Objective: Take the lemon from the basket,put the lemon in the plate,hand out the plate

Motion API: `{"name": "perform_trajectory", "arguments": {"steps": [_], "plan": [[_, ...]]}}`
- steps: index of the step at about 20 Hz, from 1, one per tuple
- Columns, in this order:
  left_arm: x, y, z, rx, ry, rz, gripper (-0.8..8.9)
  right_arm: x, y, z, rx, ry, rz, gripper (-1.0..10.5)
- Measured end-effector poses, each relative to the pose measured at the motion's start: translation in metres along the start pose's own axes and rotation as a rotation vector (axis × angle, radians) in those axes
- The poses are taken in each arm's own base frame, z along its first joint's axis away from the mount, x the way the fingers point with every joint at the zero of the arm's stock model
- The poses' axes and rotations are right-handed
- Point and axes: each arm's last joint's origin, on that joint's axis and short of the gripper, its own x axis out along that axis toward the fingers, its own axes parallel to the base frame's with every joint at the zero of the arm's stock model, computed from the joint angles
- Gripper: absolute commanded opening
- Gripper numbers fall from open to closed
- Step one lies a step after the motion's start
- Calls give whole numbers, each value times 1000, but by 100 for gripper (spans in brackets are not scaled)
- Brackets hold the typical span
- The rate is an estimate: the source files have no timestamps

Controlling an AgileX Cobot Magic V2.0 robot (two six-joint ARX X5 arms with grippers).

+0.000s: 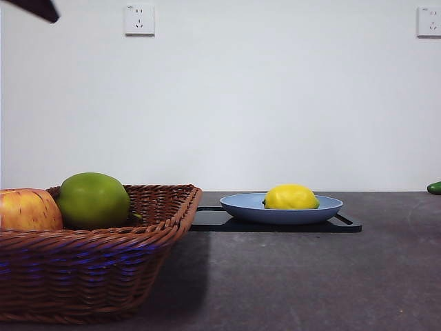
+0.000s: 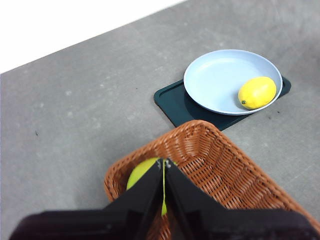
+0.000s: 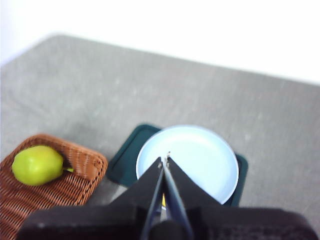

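— Lemon (image 1: 291, 197) placement is judged done: the fruit is seen lying inside the plate (image 1: 241, 205), right of the basket (image 1: 103, 265) and farther back on the table.

— And the basket?

— Only the green apple (image 1: 93, 201) and the red-yellow apple (image 1: 27, 209) are left in it. The plate is carried on the black tray (image 1: 210, 219).

— What is left, then?

— The plate is not yet handed out; it is gripped by nothing.

— How are the grippers held?

— The left gripper (image 2: 163, 167) is held above the basket, jaws pressed together, nothing between them. The right gripper (image 3: 164, 162) is poised over the plate, jaws likewise closed and empty. The handing-out is presumably to be done by it.
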Motion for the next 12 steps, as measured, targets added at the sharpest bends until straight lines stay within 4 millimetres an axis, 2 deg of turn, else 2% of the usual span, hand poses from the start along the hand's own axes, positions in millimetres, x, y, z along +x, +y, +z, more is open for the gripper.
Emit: {"name": "perform_trajectory", "arguments": {"steps": [3,6,8,12], "plan": [[-6,1,-36,-43,-53,19,6,-9,4,-43,-4,-63,-27,3],[-14,-1,-57,-59,-136,5,6,-6,3,-78,11,-63,-30,3],[-18,-2,-56,-62,-165,8,9,-2,3,-86,25,-22,-36,3],[-17,-1,-55,-65,-167,8,9,-3,3,-85,39,-36,-35,3]]}}
